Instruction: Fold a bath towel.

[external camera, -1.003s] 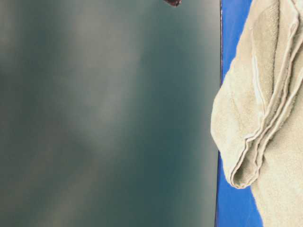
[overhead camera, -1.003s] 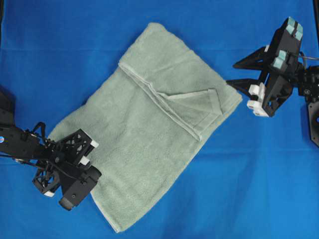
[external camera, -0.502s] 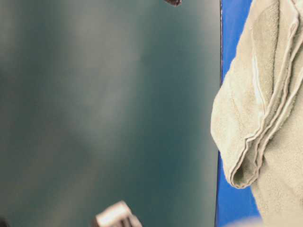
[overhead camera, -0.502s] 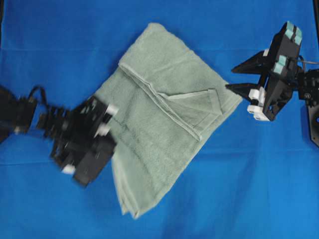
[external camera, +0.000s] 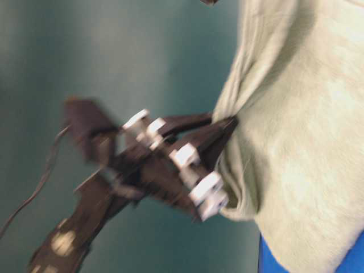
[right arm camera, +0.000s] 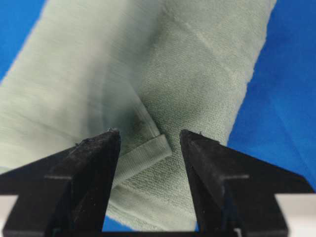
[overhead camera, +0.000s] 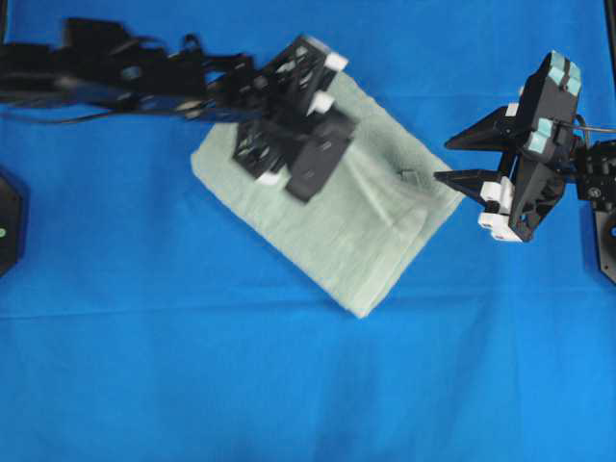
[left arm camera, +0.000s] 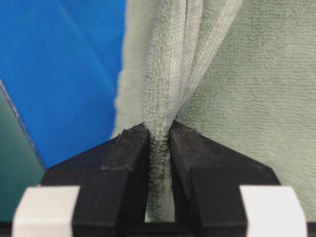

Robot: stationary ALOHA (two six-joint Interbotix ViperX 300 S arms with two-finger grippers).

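Note:
The pale sage-green bath towel (overhead camera: 356,241) lies folded over on the blue cloth, as a slanted rectangle in the middle. My left gripper (overhead camera: 339,144) is above its upper part, shut on a bunched edge of the towel (left arm camera: 237,89). The left wrist view shows the cloth pinched between the jaws of the left gripper (left arm camera: 159,133). The table-level view shows the left gripper (external camera: 229,123) holding the towel (external camera: 301,142) lifted. My right gripper (overhead camera: 445,161) is open and empty beside the towel's right corner. In its wrist view the right gripper (right arm camera: 149,136) frames a hemmed corner (right arm camera: 148,153) without touching it.
A bright blue cloth (overhead camera: 144,337) covers the whole table. Black arm bases stand at the left edge (overhead camera: 5,217) and the right edge (overhead camera: 606,231). A blurred teal-grey wall (external camera: 85,57) fills the left of the table-level view.
My left gripper has swept from the lower left up and across to the upper middle, carrying the towel's edge and folding the towel over itself. The right gripper has barely moved.

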